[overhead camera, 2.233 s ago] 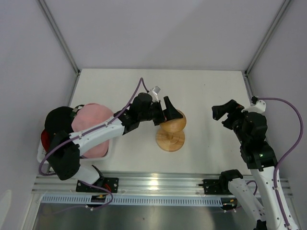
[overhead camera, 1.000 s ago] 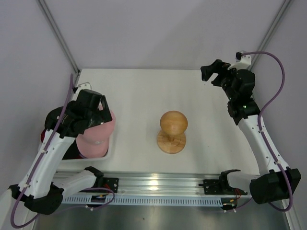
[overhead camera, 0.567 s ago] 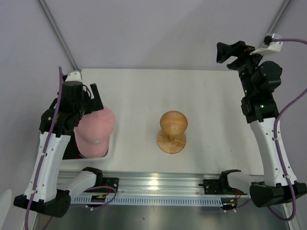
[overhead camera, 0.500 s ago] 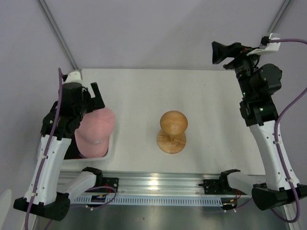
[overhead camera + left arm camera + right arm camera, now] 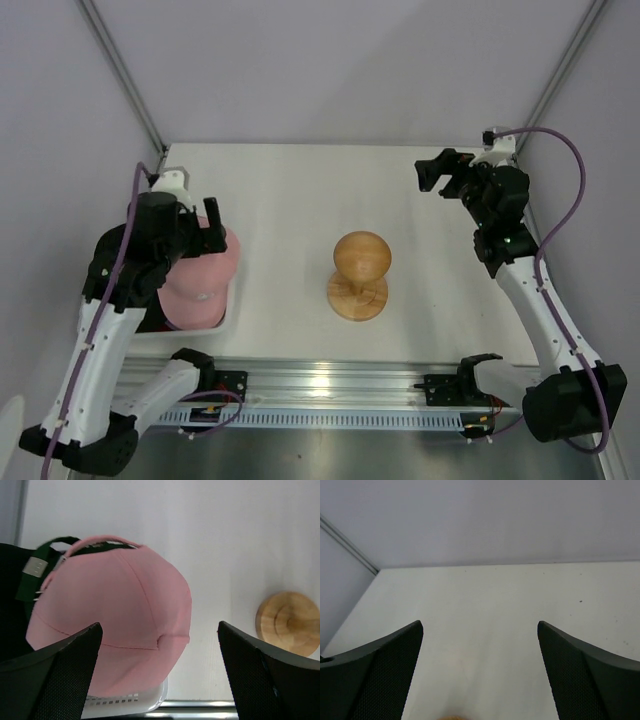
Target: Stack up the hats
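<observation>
White tabletop [image 5: 300, 190], grey walls [image 5: 330, 60]: pink cap [image 5: 200, 280] sits left of wooden stand [image 5: 358, 275] (left gripper [image 5: 159, 627], right gripper [image 5: 480, 625] both splayed, empty).

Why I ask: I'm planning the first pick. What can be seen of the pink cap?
The pink cap looks like soft fabric, its domed crown stitched in panels and facing up. It tops a pile in the white mesh basket, lying over a dark green cap whose strap shows behind it. Its brim cannot be made out clearly. The left gripper hangs open above it, seemingly not touching.
</observation>
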`<state>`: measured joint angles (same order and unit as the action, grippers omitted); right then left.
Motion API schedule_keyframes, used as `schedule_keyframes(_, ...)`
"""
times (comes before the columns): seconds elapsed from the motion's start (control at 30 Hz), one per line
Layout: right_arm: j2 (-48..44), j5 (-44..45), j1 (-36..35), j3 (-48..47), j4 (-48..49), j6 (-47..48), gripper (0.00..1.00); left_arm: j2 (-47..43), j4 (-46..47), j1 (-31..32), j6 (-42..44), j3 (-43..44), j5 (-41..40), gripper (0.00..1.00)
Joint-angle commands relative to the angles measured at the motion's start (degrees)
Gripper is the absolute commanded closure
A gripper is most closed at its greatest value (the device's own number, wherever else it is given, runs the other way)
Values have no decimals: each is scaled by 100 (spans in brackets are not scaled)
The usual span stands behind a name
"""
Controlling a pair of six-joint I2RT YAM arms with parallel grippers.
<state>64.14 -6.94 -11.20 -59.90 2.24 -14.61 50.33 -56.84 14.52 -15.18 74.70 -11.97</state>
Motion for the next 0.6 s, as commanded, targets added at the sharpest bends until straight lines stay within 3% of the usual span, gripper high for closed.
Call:
schedule_keyframes(0.0, -296, -491, 381, 161, 953, -584, 0, 249, -581, 619, 130, -148, -322, 0)
schedule_keyframes(0.17, -314, -993, 452, 224, 1024, -850, 0, 592, -680, 1122, -99, -596, -1701, 0)
schedule_keyframes(0.4, -718, -1108, 233, 620, 1218, -1202, 0, 514, -521, 1211, -178, -1229, -2503, 4)
schedule_keyframes(0.47, -893, -942, 145, 628, 1052, -1106, 1, 313, -442, 1211, -196, -1273, -2608, 18)
schedule_keyframes(0.5, -964, -863, 84, 629, 1016, -1088, 1, 250, -399, 1211, -179, -1317, -2644, 44)
schedule_keyframes(0.57, -1096, -713, 48, 707, 937, -1061, 0, 136, -267, 1211, -82, -1361, -2601, 65)
